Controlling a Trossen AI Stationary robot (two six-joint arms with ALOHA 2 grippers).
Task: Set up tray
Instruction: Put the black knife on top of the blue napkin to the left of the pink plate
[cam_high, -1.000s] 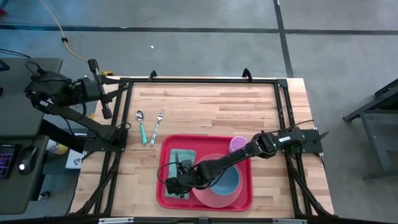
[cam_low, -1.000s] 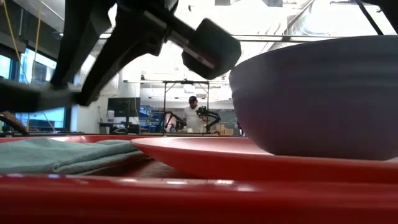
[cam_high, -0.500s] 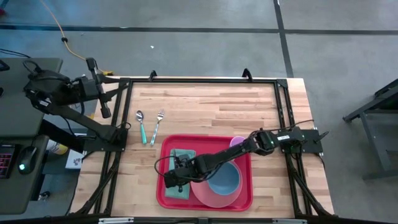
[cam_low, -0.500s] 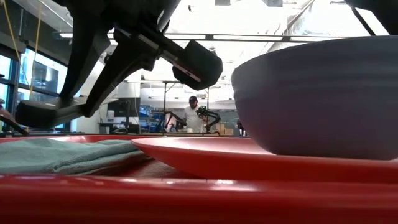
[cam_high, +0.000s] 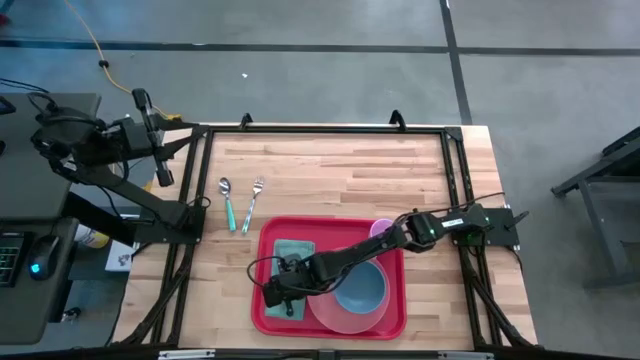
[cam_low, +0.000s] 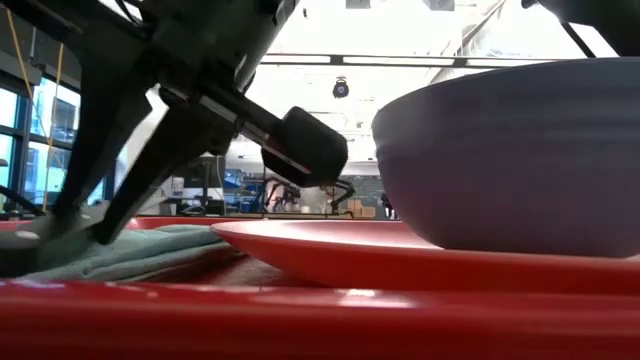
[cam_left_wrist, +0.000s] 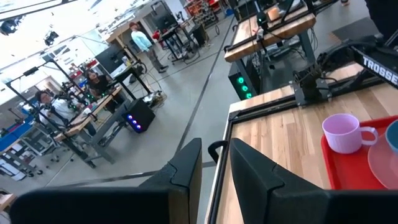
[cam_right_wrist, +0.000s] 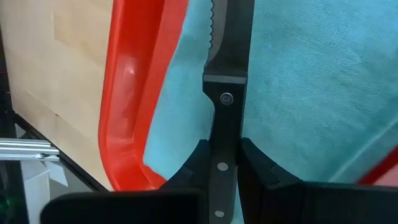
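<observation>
The red tray (cam_high: 396, 322) lies at the table's near middle. In it are a teal napkin (cam_high: 296, 249) at its left, and a pink plate (cam_high: 345, 320) with a blue bowl (cam_high: 362, 290) on it. A pink cup (cam_high: 381, 231) stands at the tray's far right corner. My right gripper (cam_high: 283, 292) is low over the napkin (cam_right_wrist: 298, 93), shut on a black-handled knife (cam_right_wrist: 225, 118). A spoon (cam_high: 227, 200) and a fork (cam_high: 252, 203) lie on the wood beyond the tray's left corner. My left gripper (cam_high: 162, 172) waits off the table's far left corner, its fingers a little apart and empty (cam_left_wrist: 214, 155). My right gripper pinches the knife's black riveted handle (cam_right_wrist: 225, 180) between its two fingers, which lie along the knife. The serrated blade (cam_right_wrist: 231, 31) sticks out past the fingertips, over the napkin near the tray's left rim (cam_right_wrist: 124, 99). Whether the knife touches the napkin, I cannot tell.
Bare wood lies beyond the tray toward the table's far edge and on both sides of it. A black frame runs round the table's edges (cam_high: 330, 128). The plate and bowl (cam_low: 510, 150) stand close to the right of the napkin (cam_low: 130, 250).
My right gripper has gone down and a little toward the table's left edge with the knife, from higher above the napkin's left part to low over it. It has stayed shut on the knife.
</observation>
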